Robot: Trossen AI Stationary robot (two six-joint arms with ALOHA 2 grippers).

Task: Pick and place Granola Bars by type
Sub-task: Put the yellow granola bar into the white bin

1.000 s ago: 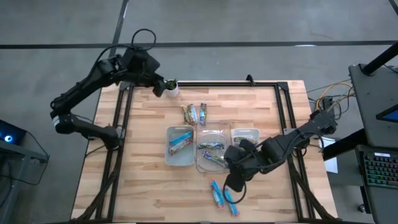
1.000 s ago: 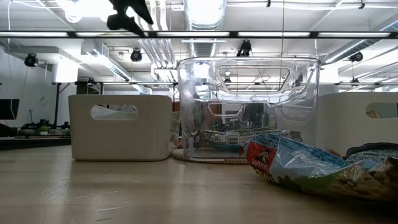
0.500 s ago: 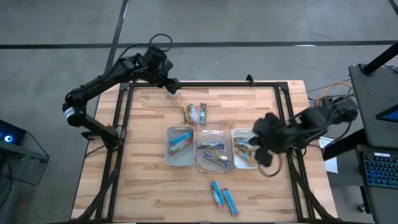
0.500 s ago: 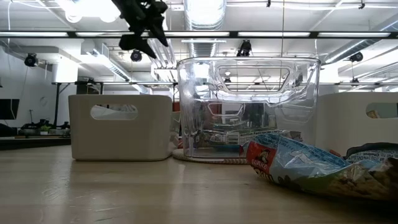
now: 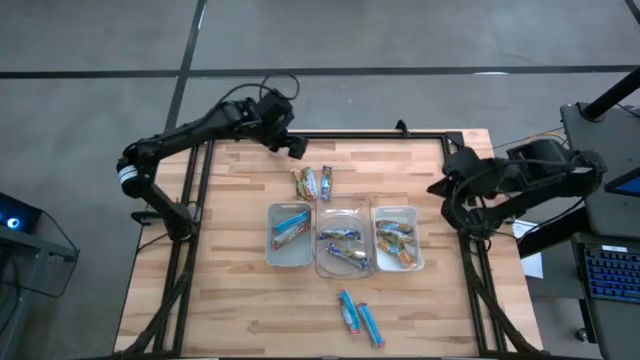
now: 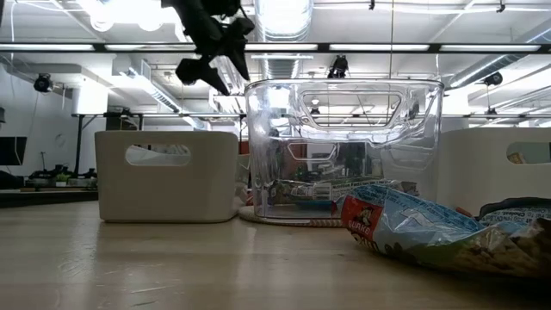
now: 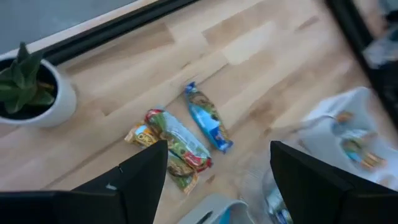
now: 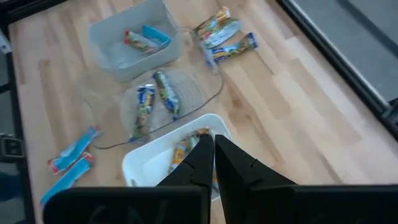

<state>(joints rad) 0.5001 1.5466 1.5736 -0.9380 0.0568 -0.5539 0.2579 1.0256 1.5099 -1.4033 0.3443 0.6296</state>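
High view: three granola bars (image 5: 312,182) parallel; left pincer (image 5: 297,147) spread, right pincer (image 5: 437,187) pressed together.

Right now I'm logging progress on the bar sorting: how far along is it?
Partly done. Bars already lie in all three trays. Nothing is in hand: the left gripper hangs open above the far edge, and the right gripper is shut and empty at the table's right side. Left to sort: three bars near the far edge and two blue bars near the front edge.
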